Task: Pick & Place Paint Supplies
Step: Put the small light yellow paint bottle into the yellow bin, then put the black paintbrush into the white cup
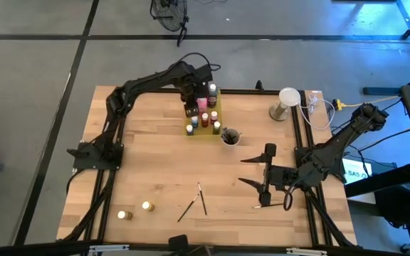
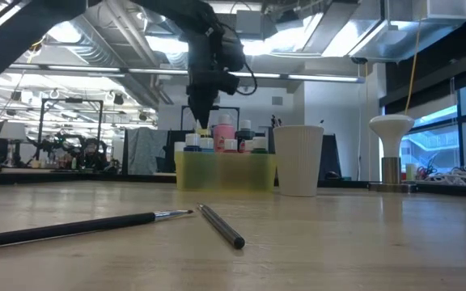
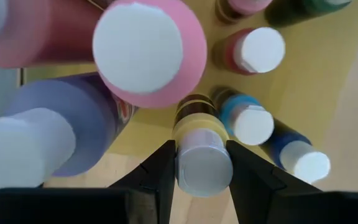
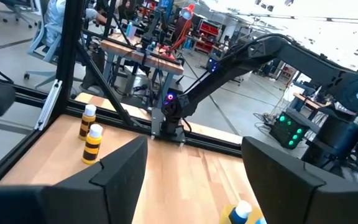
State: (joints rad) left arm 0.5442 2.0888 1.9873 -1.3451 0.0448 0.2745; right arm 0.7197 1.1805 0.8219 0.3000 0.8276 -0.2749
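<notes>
My left gripper (image 1: 191, 110) points down over the left edge of the translucent yellow tray (image 1: 218, 114) and is shut on a small yellow bottle (image 3: 199, 134). Pink, red, purple and blue paint bottles (image 3: 145, 53) stand upright in the tray, seen also in the low view (image 2: 225, 133). Two yellow bottles (image 1: 135, 210) stand near the table's near-left corner. Thin dark brushes (image 1: 199, 199) lie flat on the wood near the near edge, and others stick out of the white cup (image 1: 230, 135). My right gripper (image 1: 260, 174) hovers open over the table's right part. My left gripper pinches the yellow bottle at its pale cap (image 3: 202, 168), one finger (image 3: 163, 177) on each side, coming from above and pointing down. The bottle stays upright under the fingers at the tray's edge. Its foot is hidden by its own cap, so resting or lifted cannot be told.
A white lamp-like stand (image 1: 287, 101) and a bundle of pale cables (image 1: 317, 107) sit at the far-right corner. A black frame rims the table (image 1: 155, 163). Bare wood lies between the tray and the brushes. A thin brush shows below my right gripper.
</notes>
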